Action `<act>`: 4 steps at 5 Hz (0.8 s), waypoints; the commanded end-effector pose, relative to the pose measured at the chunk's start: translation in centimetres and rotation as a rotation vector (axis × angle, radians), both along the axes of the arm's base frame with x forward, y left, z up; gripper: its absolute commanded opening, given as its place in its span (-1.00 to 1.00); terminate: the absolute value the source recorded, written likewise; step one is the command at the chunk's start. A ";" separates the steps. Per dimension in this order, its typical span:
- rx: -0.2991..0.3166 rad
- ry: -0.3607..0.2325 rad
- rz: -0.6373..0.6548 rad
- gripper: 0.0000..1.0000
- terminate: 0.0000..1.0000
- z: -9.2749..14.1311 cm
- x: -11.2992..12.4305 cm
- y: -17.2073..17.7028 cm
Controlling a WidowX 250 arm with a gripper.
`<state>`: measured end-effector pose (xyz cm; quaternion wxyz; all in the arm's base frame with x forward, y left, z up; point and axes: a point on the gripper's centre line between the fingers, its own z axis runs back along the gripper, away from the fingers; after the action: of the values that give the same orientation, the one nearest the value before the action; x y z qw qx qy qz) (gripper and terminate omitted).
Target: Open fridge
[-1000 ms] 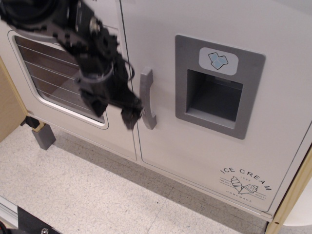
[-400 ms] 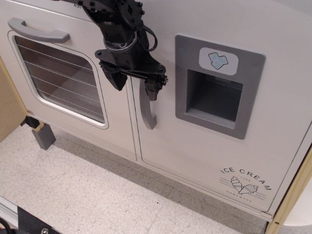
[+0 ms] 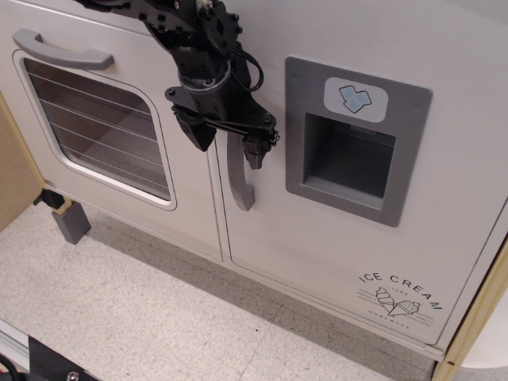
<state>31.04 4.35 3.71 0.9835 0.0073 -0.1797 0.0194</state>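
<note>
Arm came in from 11 o'clock; my gripper (image 3: 228, 140) hung spread, jaws straddling the fridge (image 3: 317, 230) handle (image 3: 239, 181) top, grasping nothing.

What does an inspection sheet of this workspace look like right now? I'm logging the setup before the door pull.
Surface: speckled floor, nothing lying on it.
Job's things: fridge door shut; grey handle upright at its left edge.
Clutter: nothing seen.
Gripper: gripper open, one finger on each side of the handle's top, not closed on it.
Cables: black cable looped at the wrist.
Surroundings: oven door with striped window, shut; grey leg below; ice dispenser recess.
</note>
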 end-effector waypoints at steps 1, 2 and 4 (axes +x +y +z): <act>-0.014 -0.075 -0.031 -1.00 -1.00 0.6 1.1 -0.1; -0.009 -0.077 -0.059 -1.00 -1.00 0.6 0.6 -0.3; -0.019 -0.064 -0.123 -1.00 -1.00 0.9 -3.4 -0.5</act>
<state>27.00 3.50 3.35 0.9811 -0.0259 -0.1915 -0.0127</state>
